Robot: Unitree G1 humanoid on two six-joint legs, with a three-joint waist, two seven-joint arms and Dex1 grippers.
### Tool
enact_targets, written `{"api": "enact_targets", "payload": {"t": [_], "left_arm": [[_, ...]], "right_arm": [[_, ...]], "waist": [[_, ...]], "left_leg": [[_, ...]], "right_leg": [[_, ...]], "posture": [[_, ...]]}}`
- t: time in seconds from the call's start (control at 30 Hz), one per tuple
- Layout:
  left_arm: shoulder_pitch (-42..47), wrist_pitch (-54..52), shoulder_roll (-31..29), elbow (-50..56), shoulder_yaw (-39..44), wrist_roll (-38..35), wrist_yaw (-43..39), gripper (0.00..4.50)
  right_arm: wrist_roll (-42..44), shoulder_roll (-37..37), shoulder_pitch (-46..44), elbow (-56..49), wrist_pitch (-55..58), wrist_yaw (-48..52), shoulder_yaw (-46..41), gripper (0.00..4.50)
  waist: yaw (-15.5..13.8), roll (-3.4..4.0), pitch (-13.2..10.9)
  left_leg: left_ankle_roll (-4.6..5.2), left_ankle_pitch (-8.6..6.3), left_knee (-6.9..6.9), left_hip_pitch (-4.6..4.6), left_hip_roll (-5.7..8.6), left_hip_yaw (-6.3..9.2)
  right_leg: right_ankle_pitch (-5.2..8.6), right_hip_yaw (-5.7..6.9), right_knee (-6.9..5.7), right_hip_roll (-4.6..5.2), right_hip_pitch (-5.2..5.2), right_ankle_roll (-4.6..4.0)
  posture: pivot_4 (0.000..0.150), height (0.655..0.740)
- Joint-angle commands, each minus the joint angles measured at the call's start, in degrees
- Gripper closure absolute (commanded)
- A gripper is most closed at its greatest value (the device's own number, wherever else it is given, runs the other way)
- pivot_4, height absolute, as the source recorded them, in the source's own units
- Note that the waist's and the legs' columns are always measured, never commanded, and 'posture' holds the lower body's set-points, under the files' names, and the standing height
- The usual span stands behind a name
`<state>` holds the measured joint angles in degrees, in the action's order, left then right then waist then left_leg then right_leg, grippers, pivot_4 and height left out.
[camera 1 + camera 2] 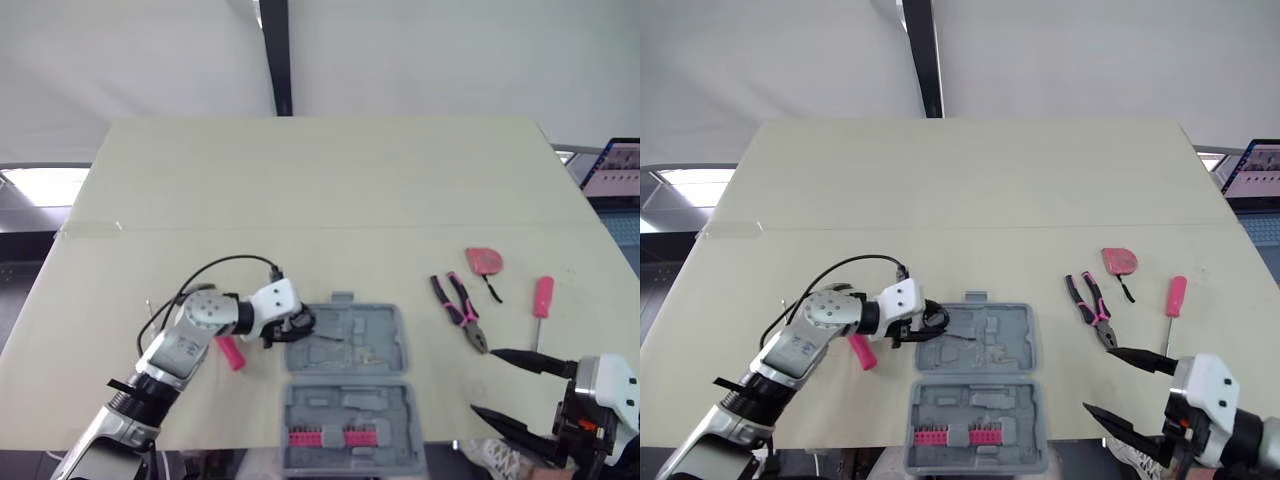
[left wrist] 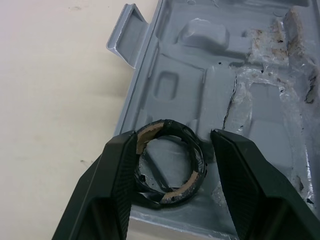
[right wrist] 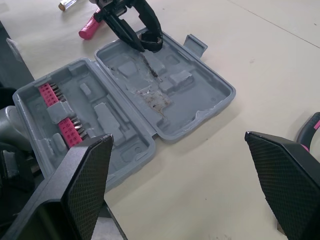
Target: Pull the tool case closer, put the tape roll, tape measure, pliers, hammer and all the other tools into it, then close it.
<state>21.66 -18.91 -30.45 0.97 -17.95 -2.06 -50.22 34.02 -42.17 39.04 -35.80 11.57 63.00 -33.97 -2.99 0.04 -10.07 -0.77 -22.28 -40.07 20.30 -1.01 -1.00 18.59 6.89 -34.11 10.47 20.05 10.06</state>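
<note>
The grey tool case (image 1: 400, 345) lies open near the table's front edge, with pink bits (image 1: 320, 437) in its near half. My left gripper (image 1: 297, 322) is at the far half's left end. Its fingers straddle the black tape roll (image 2: 192, 172), which rests inside the case. One finger (image 2: 117, 165) touches the roll and a thin gap shows at the other, so the gripper is open. My right gripper (image 1: 485, 380) stands wide open and empty, low at the front right. Pliers (image 1: 460, 310), a pink tape measure (image 1: 484, 261) and a pink-handled screwdriver (image 1: 541, 305) lie right of the case.
A pink-handled tool (image 1: 230, 352) lies on the table just left of the case, under my left arm. A laptop (image 1: 612, 165) sits beyond the table's right edge. A strip of tape (image 1: 90, 228) marks the table's left side.
</note>
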Motion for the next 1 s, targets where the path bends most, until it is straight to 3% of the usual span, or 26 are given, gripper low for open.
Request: {"api": "enact_targets", "payload": {"t": [0.03,0.3,1.0], "left_arm": [[-0.56,-1.48,0.19,1.49,3.36,-2.36,0.65,1.97],[-0.31,-5.46,2.39,4.43,9.09,-7.83,1.86,1.97],[-1.97,1.97,0.05,0.35,1.55,1.45,1.99,1.97]], "right_arm": [[1.13,-0.03,0.85,-1.9,0.21,0.51,-1.66,0.0],[1.24,-0.09,0.84,-1.95,0.23,0.4,-1.65,0.0],[1.2,-0.28,0.7,-2.42,0.97,0.39,-2.24,0.0]], "waist": [[0.08,0.0,0.0],[-0.04,0.01,0.01],[0.03,0.03,0.02]], "left_leg": [[0.0,0.0,0.0,0.0,0.0,0.0],[0.0,0.0,0.0,-0.01,0.0,0.01],[0.0,0.0,0.02,-0.03,0.0,0.0]], "right_leg": [[0.0,0.0,0.0,0.0,0.0,0.0],[0.0,0.01,0.0,0.0,-0.01,0.0],[0.0,0.01,0.02,0.0,-0.02,0.0]], "posture": [[0.15,0.74],[0.15,0.74],[0.15,0.74]]}}
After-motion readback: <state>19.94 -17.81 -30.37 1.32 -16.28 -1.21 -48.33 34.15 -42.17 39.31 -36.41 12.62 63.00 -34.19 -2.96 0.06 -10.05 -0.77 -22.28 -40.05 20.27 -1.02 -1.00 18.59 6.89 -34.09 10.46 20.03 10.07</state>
